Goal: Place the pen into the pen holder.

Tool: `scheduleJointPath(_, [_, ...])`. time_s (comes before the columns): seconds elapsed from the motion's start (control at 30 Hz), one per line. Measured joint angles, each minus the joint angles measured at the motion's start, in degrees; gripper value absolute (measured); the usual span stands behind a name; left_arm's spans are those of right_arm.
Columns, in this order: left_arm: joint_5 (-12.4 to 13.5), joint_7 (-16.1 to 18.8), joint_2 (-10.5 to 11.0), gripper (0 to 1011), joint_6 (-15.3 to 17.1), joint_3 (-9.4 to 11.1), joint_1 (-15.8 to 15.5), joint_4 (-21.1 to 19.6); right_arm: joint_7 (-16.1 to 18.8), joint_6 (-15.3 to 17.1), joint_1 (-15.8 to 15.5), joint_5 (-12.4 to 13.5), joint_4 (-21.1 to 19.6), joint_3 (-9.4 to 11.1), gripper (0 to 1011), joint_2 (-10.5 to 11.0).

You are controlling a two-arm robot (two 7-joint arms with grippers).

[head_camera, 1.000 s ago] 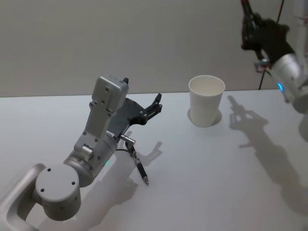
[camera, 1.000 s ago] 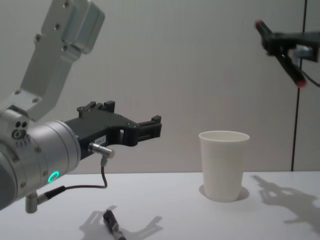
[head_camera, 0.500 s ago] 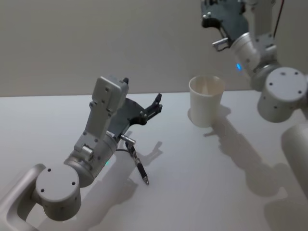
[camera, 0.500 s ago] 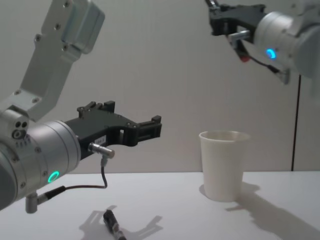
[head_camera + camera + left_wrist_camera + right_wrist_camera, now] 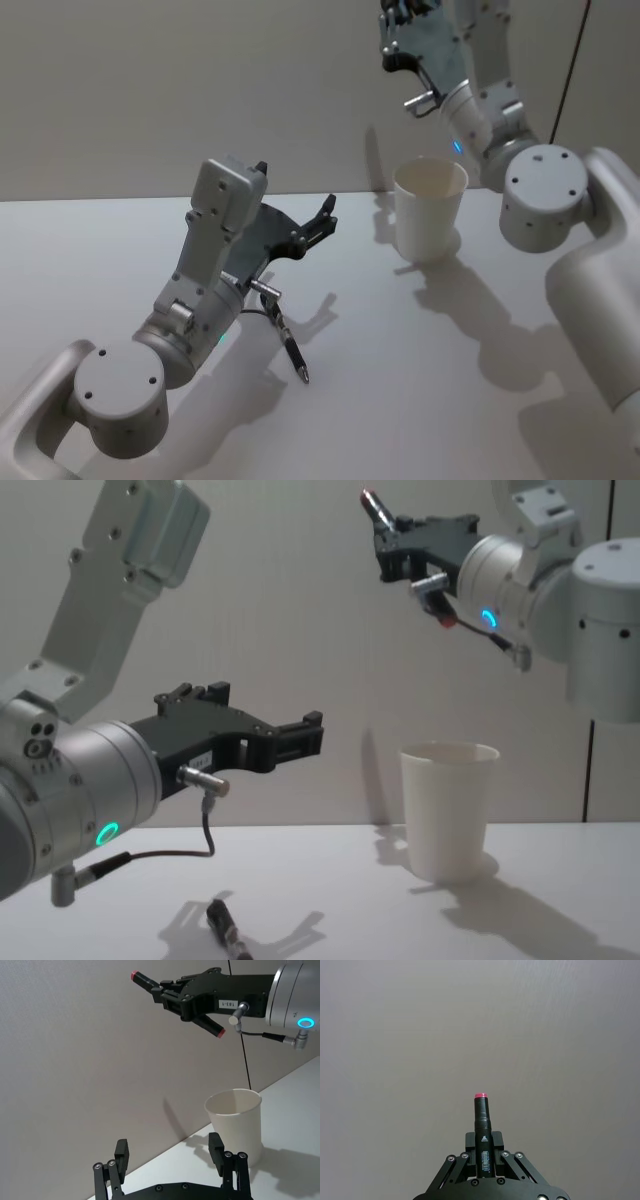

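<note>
1. Right claw (image 5: 396,532): you have it raised high over the tabletop (image 5: 440,390), well above the cup (image 5: 448,810) and a little toward your robot's left of it. It is clenched on the pen (image 5: 372,504). In the right wrist view both fingers press against the barrel, and the red-capped end stands out beyond the fingertips.

2. Pen: black barrel with red at both ends. In the chest view it sits slanted in the claw. One red end points up and away from the cup, and the other hangs lower behind the fingers, on the cup's side. No part of it is inside the cup, and it is well apart from the rim.

3. Cup: white paper, tapered, with a rolled rim. It stands upright on the tabletop at the far side, near the wall. Nothing can be seen in it from the head view.

4. Left claw (image 5: 318,222): it is released and grasping nothing. The left wrist view shows its two fingers (image 5: 121,1152) spread wide, aimed toward the cup but well short of it. It hangs above the tabletop on your robot's left side.

5. Second pen (image 5: 294,355): this dark pen lies flat on the tabletop below the left arm. It is well apart from the cup and neither claw touches it.
</note>
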Motion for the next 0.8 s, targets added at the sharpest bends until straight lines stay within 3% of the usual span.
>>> scheduleJointPath(0.47, [0.0, 0.0, 0.0, 1000, 0.0, 0.0, 0.0, 0.0, -0.4, -1.3, -0.2, -1.1, 3.9, -0.1, 184, 0.0])
scheduleJointPath(0.8, [0.0, 0.0, 0.0, 1000, 0.0, 0.0, 0.0, 0.0, 0.1, -4.2, 0.4, -1.1, 8.4, -0.5, 184, -0.6])
